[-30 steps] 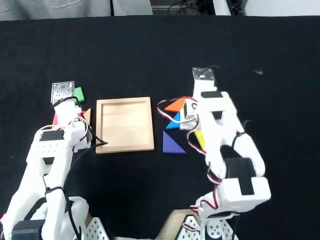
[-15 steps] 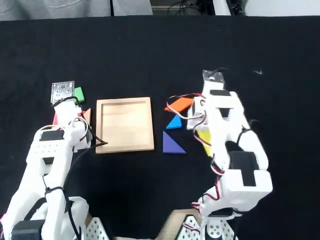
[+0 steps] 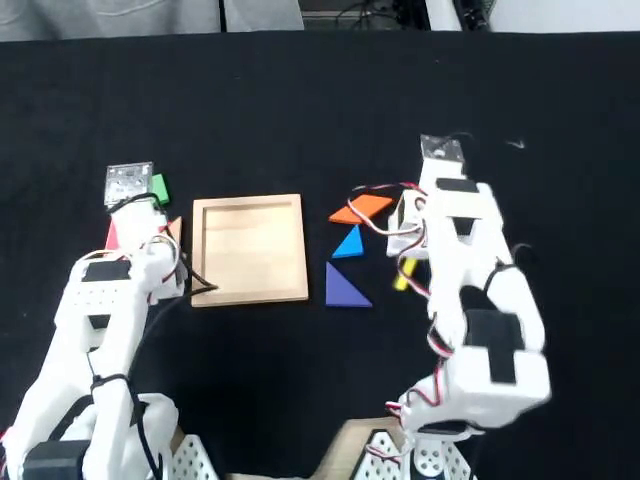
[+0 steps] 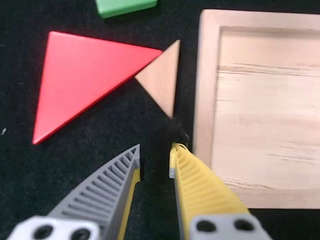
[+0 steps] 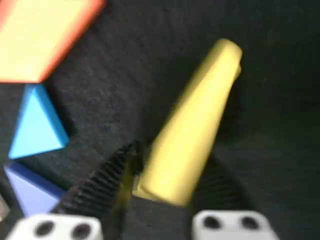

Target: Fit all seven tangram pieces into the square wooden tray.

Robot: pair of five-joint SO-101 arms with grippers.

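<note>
My right jaws: clamped on yellow piece (image 5: pixel 192 125) | left jaws: narrow, empty | piece seems light, stiff, slick; I'd pinch flat edges

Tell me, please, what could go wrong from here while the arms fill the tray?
The right gripper holds the yellow piece by one end, so it might pivot or slip out. The left gripper sits close to the tray and the pale wooden triangle; advancing could nudge either. That triangle touches the red triangle, so lifting one may drag the other.
</note>
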